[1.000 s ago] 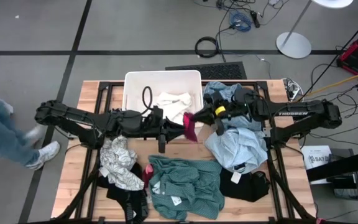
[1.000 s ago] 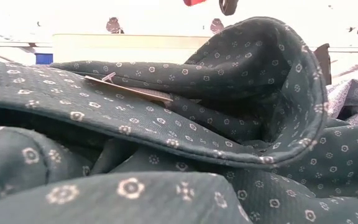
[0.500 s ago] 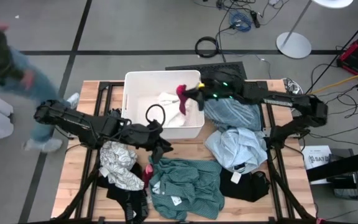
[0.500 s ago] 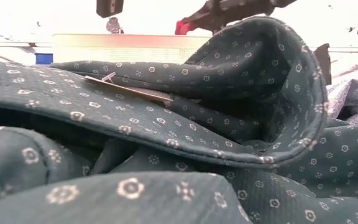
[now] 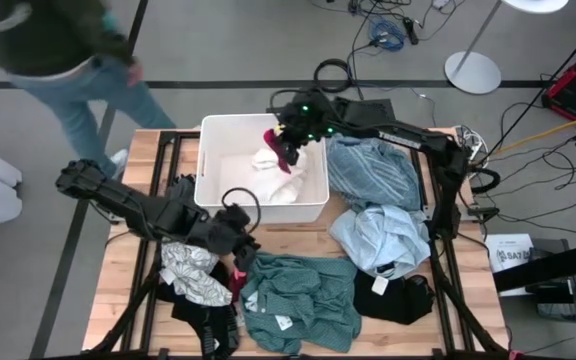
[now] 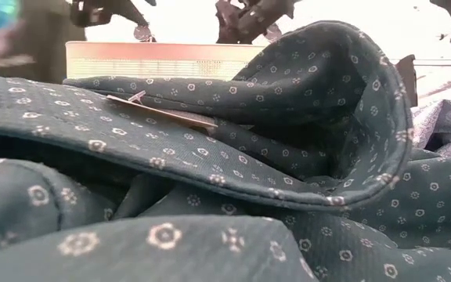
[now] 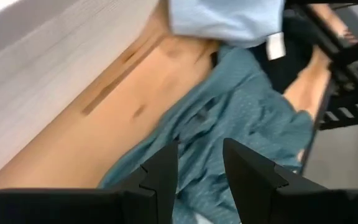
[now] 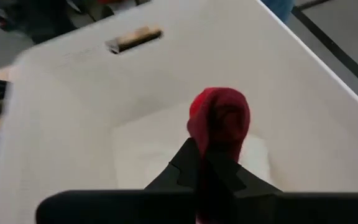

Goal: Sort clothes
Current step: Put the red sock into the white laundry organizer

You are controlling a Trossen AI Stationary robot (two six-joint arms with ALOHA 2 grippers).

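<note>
My right gripper (image 5: 286, 148) is over the white bin (image 5: 213, 130), shut on a dark red garment (image 8: 220, 117). My left gripper (image 5: 240, 240) is open and empty, well above the table just near of the bin. Its fingers (image 7: 166, 171) stand above the edge of the teal-green garment (image 5: 298, 300), which fills the low view (image 6: 210, 157). On the table lie a light blue garment (image 5: 378, 235), a blue-grey one (image 5: 368, 170), a black one (image 5: 393, 298) and a white-grey patterned one (image 5: 193, 272). A white cloth (image 5: 266, 178) lies in the bin. My right gripper pinches a bunched part of the dark red garment (image 8: 211, 142) between its two fingers. A wad of several layers stands out past the fingertips. The arm reaches in from the table's right, slanting down. The garment is lifted inside the bin's rim; whether it touches the white cloth, I cannot tell.
A second dark red piece (image 5: 236, 280) lies between the patterned and teal garments. Bare wood (image 7: 104, 124) shows between the bin's near wall and the clothes. A person (image 5: 58, 50) walks past the table's far left corner. Cables and a lamp base lie on the floor beyond.
My right gripper has carried the dark red garment from the table's middle toward the far edge and left, to above the bin. My left gripper has drawn back toward the near and left edges, to over the teal garment's edge. The person has walked from the table's left side to its far left corner.
</note>
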